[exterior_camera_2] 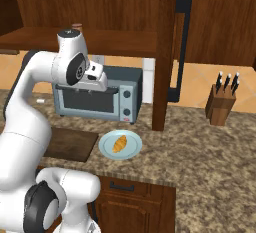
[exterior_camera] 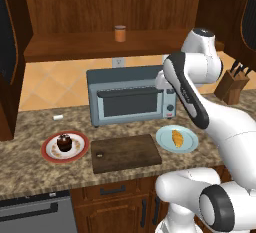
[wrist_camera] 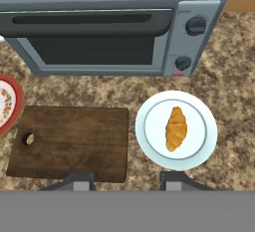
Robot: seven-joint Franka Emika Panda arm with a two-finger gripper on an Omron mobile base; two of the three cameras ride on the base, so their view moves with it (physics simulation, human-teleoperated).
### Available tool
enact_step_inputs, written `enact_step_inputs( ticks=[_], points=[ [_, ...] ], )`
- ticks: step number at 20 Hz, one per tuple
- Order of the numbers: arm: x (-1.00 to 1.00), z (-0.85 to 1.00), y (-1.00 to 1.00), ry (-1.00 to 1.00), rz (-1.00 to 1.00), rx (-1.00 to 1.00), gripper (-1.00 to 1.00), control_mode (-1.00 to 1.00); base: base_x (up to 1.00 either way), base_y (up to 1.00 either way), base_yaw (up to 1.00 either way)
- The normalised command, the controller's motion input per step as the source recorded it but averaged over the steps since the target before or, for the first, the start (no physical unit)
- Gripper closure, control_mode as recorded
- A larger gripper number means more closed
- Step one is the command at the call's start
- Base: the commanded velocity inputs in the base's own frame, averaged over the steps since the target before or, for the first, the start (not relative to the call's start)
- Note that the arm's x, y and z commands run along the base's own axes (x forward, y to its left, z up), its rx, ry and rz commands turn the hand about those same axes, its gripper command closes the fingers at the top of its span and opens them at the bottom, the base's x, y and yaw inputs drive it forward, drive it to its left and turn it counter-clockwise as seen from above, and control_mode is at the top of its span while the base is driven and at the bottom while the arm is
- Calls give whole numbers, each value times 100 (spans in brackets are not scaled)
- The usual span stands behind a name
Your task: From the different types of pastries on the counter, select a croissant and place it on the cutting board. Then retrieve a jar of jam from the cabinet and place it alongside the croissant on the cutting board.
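At the far left of the counter [exterior_camera: 30, 172] sits the chocolate cake [exterior_camera: 64, 142] on a red-rimmed plate [exterior_camera: 50, 149], well apart from anything the current step needs. Next to it lies the cutting board [exterior_camera: 127, 152], bare, with its small hole toward the left end and the toaster oven [exterior_camera: 132, 96] standing just behind it. Right of the board, close but not touching it, is a pale blue plate [wrist_camera: 199, 149] with the croissant [wrist_camera: 176, 128] lying in the middle, its long axis running front to back in the hand view.

The hand [wrist_camera: 124, 180] hangs high above the counter, over the gap between board and plate, with its fingers spread well apart and nothing between them.

The step in hand appears to be picking up the croissant, which has not begun. To do it well, the hand should keep its fingers spread, shift right until it is centred over the pastry, and stay turned as it is so the fingers close across the narrow ridged width rather than along the length. It should descend straight and stop short of the plate, so the plate is not pushed or tipped.

The jar of jam [exterior_camera: 120, 33] stands on the cabinet [exterior_camera: 100, 2] shelf above the oven, waiting for later.
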Motion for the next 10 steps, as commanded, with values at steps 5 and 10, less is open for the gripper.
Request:
enact_step_inputs(
  ticks=[5,10],
  points=[
    [-9,-28,-4,0,0,-1,-100,-100,0,0,0],
    [-28,-71,-36,2,0,-3,-100,-100,0,0,0]
  ],
)
